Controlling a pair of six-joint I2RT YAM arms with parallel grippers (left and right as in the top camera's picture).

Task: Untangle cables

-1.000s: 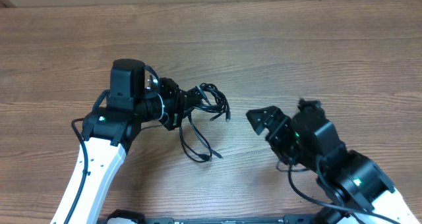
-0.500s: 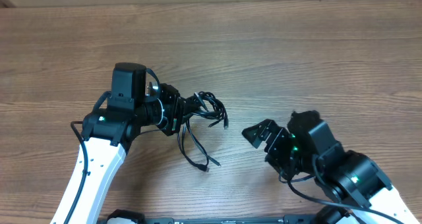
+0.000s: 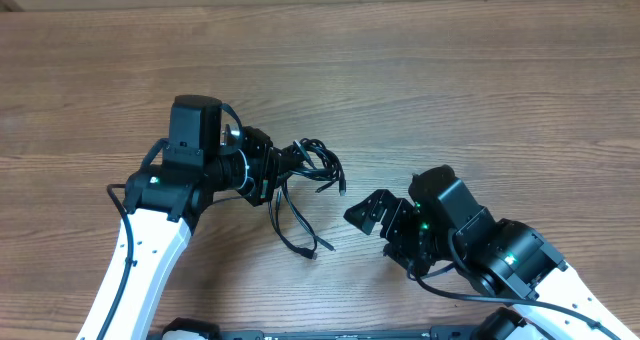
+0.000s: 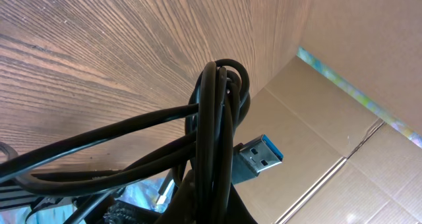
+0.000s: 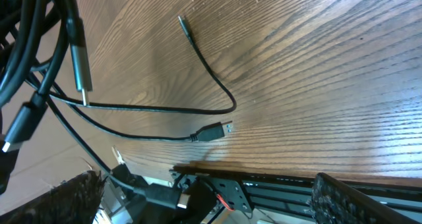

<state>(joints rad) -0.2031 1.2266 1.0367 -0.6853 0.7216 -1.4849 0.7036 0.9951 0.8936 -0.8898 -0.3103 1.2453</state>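
**A:** From overhead, what does the left gripper (image 3: 291, 158) have?
**B:** It is clamped tight on the cables (image 3: 320, 163), a black bundle near the middle of the wooden table (image 3: 450, 80). Two loose strands trail toward the front edge.
**A:** And the right gripper (image 3: 370, 212)?
**B:** It is spread wide with nothing in it, to the right of the bundle and apart from it.
**A:** The left wrist view?
**B:** The cords loop in a tight knot close to the lens, with a blue-tongued USB plug (image 4: 259, 157) sticking out. There is cardboard (image 4: 343, 125) behind.
**A:** The right wrist view?
**B:** Its fingers (image 5: 356, 201) sit at the lower corners, well apart and empty. One thin strand curls above the wood, with a small plug (image 5: 214, 131) dangling near it. A silvery tip (image 5: 80, 69) hangs at upper left.
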